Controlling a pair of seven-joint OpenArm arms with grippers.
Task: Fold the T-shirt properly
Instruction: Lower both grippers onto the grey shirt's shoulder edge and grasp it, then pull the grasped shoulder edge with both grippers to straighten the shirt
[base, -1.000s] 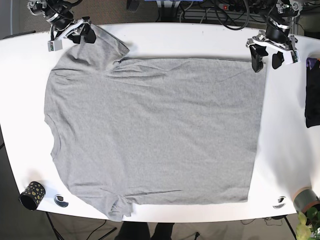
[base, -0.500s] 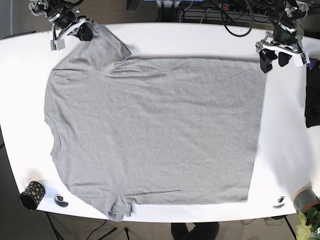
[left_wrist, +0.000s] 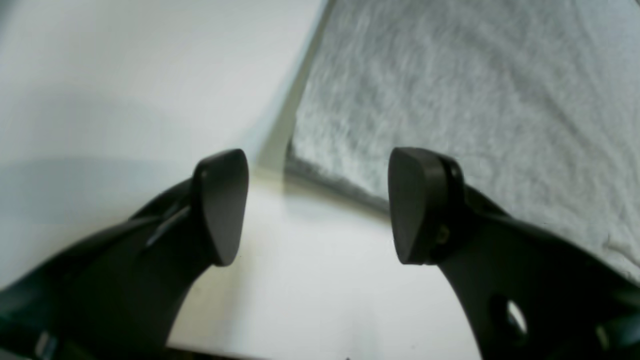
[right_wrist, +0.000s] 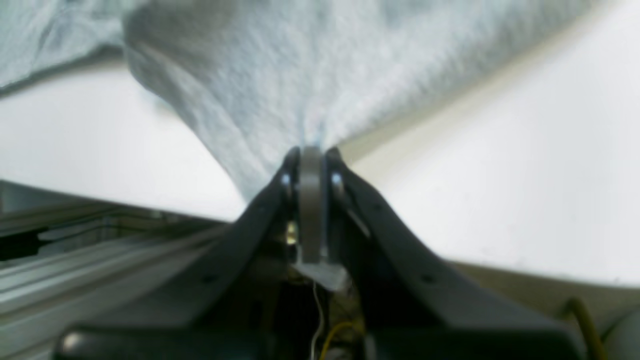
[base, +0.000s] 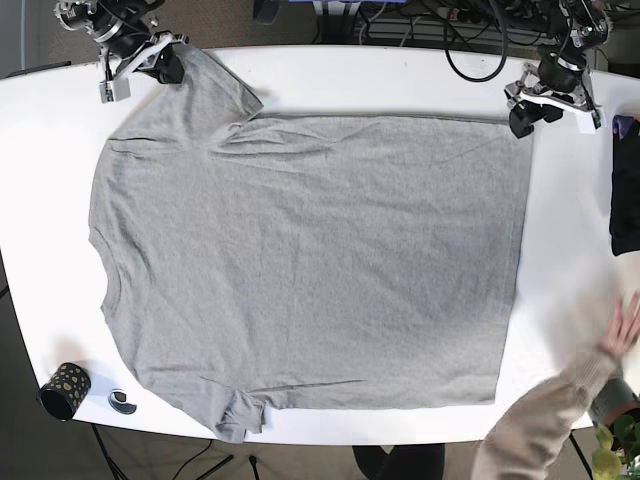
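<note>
With my right gripper clamped on the T-shirt sleeve at 11 o'clock and my left gripper spread empty beside the hem corner at 1 o'clock, I judge a lone pull would skew the cloth.

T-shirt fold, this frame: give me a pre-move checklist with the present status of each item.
1. Right gripper shut on the sleeve: ok.
2. Left gripper holding the T-shirt: not ok; jaws open, hem corner near them, not pinched.
3. Shirt body flat on the table: ok, minor wrinkles.
4. Workspace free of people: not ok; a person's arm reaches in at the near edge.
5. Black item clear of the shirt: ok.
</note>
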